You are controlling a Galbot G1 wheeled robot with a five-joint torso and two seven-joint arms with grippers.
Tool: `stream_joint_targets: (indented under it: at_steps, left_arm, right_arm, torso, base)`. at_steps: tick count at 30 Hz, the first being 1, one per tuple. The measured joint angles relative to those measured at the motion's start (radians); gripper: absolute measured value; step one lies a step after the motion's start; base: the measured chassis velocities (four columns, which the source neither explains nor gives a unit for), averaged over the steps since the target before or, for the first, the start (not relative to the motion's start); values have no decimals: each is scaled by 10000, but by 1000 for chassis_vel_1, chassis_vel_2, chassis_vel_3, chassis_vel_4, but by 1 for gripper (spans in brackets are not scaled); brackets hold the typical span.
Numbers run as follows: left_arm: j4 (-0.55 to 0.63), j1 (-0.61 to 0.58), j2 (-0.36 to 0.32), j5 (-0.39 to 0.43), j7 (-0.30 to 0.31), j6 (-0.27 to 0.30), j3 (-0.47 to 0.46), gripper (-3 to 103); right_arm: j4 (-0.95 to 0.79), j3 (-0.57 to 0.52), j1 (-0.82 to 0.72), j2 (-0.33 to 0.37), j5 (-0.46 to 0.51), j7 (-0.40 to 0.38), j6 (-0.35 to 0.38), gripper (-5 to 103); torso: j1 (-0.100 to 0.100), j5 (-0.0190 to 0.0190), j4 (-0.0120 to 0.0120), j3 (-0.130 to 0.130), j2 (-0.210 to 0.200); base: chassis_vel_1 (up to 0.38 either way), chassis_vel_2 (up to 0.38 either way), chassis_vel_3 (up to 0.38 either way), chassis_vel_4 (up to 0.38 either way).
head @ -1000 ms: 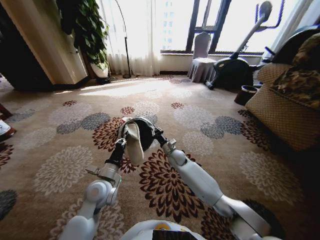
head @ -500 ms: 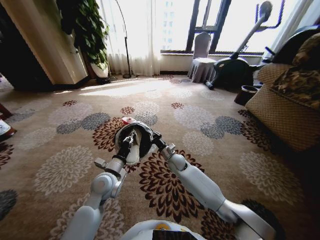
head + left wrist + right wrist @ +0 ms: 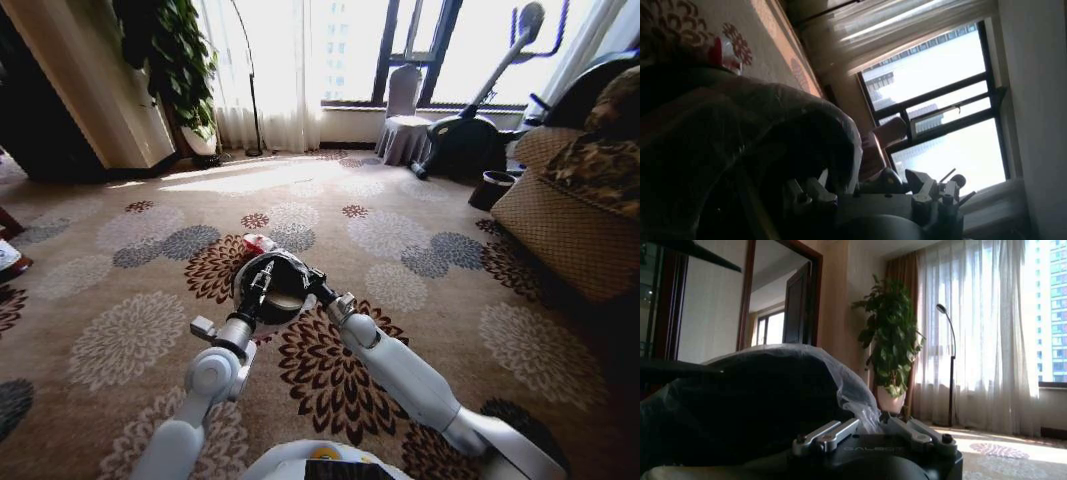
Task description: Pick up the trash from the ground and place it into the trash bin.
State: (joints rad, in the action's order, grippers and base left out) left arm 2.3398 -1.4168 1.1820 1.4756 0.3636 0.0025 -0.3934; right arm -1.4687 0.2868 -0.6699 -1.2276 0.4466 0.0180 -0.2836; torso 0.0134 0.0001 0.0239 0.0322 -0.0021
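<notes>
The right gripper (image 3: 305,282) is clamped on the rim of the bin (image 3: 283,272), holding it above the carpet (image 3: 120,340). The left gripper (image 3: 262,285) reaches into it; its fingers are opening. Red trash (image 3: 256,243) lies just behind the bin.

I see patterned carpet (image 3: 120,330) with a red wrapper (image 3: 256,243) lying on it beside the bin (image 3: 285,275).

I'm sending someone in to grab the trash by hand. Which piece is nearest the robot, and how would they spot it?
Find the flowered carpet before the window, then the lined black bin held between both arms at its middle. Just past the bin's far rim lies the trash, a small crumpled red-and-white wrapper, brighter than the dark red flowers around it.
</notes>
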Motion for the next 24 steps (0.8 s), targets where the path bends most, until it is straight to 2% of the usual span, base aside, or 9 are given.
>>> stream_joint_targets:
  at_steps: [5, 6, 8, 10, 11, 14, 16, 22, 24]
  left_arm:
    - [1002, -965, -189, -1131, -1039, -11, -62, 96]
    - [1195, -1240, -287, -2302, -1902, -275, -250, 100]
    - [1214, -1296, -331, -2856, -2221, -414, -360, 100]
    - [1142, -1262, -571, -5216, -3263, -1317, -997, 100]
    - [1142, -1262, -571, -5216, -3263, -1317, -997, 100]
    - [373, -837, -835, -7948, -3519, -2208, -2541, 100]
    - [149, -772, -853, -8191, -3468, -2262, -2805, 100]
    - [-3189, -384, -946, -9250, -2984, -2128, -4040, 97]
    - [-5702, -147, -850, -9611, -2963, -2346, -3775, 101]
  right_arm:
    - [0, -226, -132, -106, -52, 2, 74, 0]
    - [-72, -396, -190, -122, -112, 2, 488, 0]
    - [-111, -453, -199, -123, -91, 2, 674, 0]
    - [-355, -736, -244, -6, 158, 1, 1412, 0]
    - [-355, -736, -244, -6, 158, 1, 1412, 0]
    - [-860, -1205, -516, 415, 125, 1, 1818, 0]
    - [-977, -1303, -595, 489, 127, 3, 1831, 0]
    - [-2005, -2330, -1526, 980, 556, -4, 1750, 0]
    - [-2731, -2676, -2150, 1400, 740, 4, 1765, 0]
  torso:
    - [0, 1, 5, 0, 0]
    - [0, 1, 3, -1, 0]
    - [0, 0, 4, 0, 0]
    - [0, -1, 6, 0, 0]
    - [0, -1, 6, 0, 0]
    - [0, 2, -1, 0, 0]
    - [0, 2, -2, 0, 0]
    - [0, -5, -1, 0, 0]
    - [0, -5, 5, 0, -1]
  base:
    - [0, 0, 0, 0]
    - [0, 0, 0, 0]
    - [0, 0, 0, 0]
    - [0, 0, 0, 0]
    - [0, 0, 0, 0]
    - [0, 0, 0, 0]
    - [0, 0, 0, 0]
    - [0, 0, 0, 0]
    - [0, 0, 0, 0]
